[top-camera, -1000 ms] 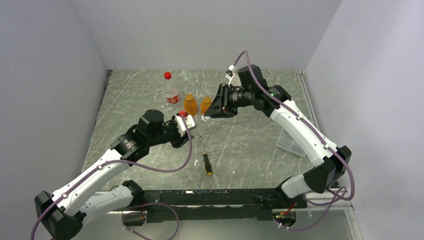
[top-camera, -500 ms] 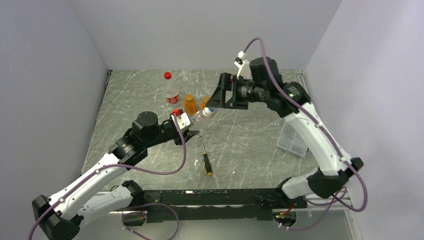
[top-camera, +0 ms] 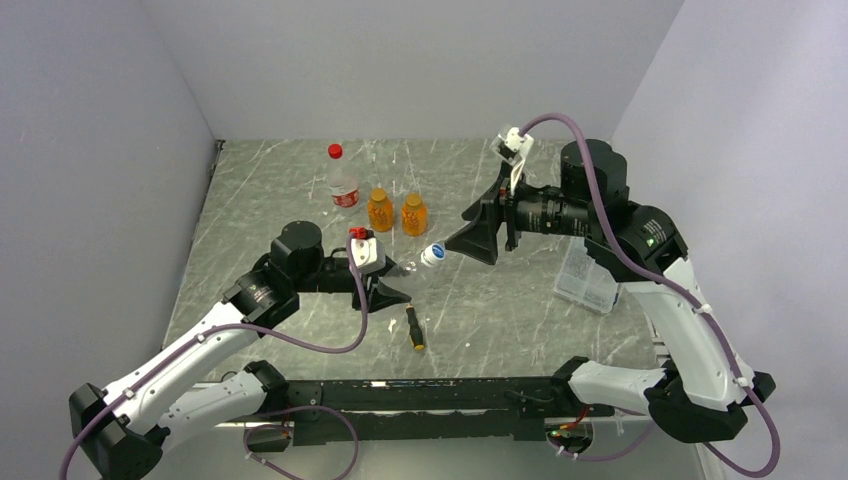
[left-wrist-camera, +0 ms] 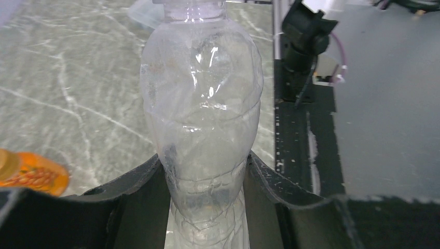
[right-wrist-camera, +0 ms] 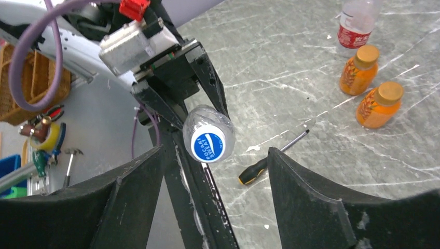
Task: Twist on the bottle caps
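The left tool (left-wrist-camera: 207,192) is closed narrowly around the lower body of a small clear bottle (left-wrist-camera: 202,109), its two fingers pressing the bottle from either side. It holds the bottle above the surface (top-camera: 260,190), tipped well over so that the neck points toward the right arm. A blue cap (right-wrist-camera: 210,145) with white lettering sits on the neck.

The right tool (top-camera: 470,240) stands wide, and its fingers touch nothing. It faces the cap end-on from just beside it, with a small gap between them. In the right wrist view the cap shows between the two spread fingers.

Toward the back of the surface a tall clear bottle (top-camera: 343,188) with a red and white label stands upright, a red cap (top-camera: 335,151) on top. Near it, on its right, two orange bottles (top-camera: 379,210) (top-camera: 413,213) stand upright side by side, each wearing one of the orange caps (right-wrist-camera: 366,53).

A screwdriver (top-camera: 411,325) with a black and orange handle lies on the surface below the held bottle. A clear box (top-camera: 585,285) sits by the right edge, partly hidden by the right arm.
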